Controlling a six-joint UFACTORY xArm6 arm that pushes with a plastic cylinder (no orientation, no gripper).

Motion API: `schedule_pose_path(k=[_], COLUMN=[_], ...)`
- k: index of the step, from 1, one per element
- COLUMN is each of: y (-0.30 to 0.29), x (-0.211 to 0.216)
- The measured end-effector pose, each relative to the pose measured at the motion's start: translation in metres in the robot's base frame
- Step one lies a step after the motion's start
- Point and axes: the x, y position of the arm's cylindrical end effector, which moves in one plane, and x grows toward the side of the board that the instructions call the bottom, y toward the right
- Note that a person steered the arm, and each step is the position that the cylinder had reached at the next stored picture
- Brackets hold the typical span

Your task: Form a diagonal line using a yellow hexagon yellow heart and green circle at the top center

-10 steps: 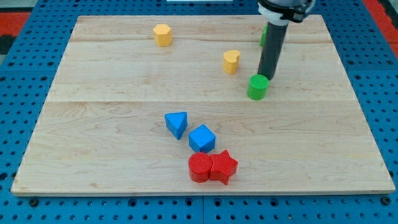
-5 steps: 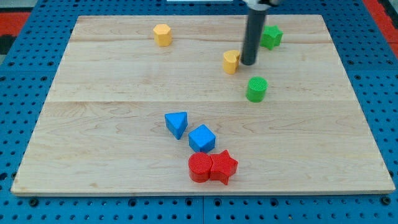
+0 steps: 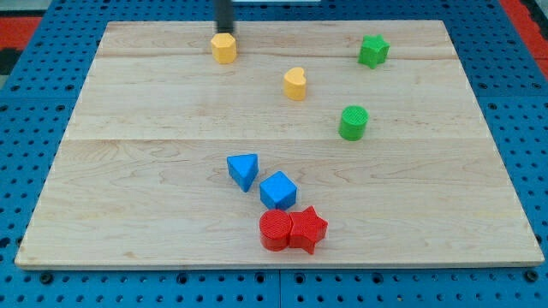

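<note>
- While the wooden tabletop (image 3: 128,171) fills nearly the whole view over a blue pegboard surround (image 3: 34,34), every block sits well inside its edges.
- Up at the view's top, the dark rod comes down to my tip (image 3: 225,32), which sits right at the top edge of the yellow hexagon (image 3: 223,48), touching it or a hair off; I cannot tell which. This tool is a bare rod, so there are no jaws to stand apart or together.
- And look at that line: the yellow hexagon at upper left of centre, the yellow heart (image 3: 294,84) lower and to the view's right, the green circle (image 3: 353,122) lower and further right again, all three apart from each other.
- Off in the upper right, the green star (image 3: 373,50) stands alone, well clear of the trio.
- Down in the lower middle, the blue triangle (image 3: 243,170) sits just beside the blue cube (image 3: 277,190).
- Below them, the red circle (image 3: 275,230) and red star (image 3: 308,228) are pressed together, with the blue cube close above them.
</note>
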Motion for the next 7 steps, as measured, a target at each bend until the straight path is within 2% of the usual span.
schedule_pose_path(k=[1,3,4,7], y=[-0.037,0.062,0.05,0.066], x=[0.007,0.037,0.054,0.008])
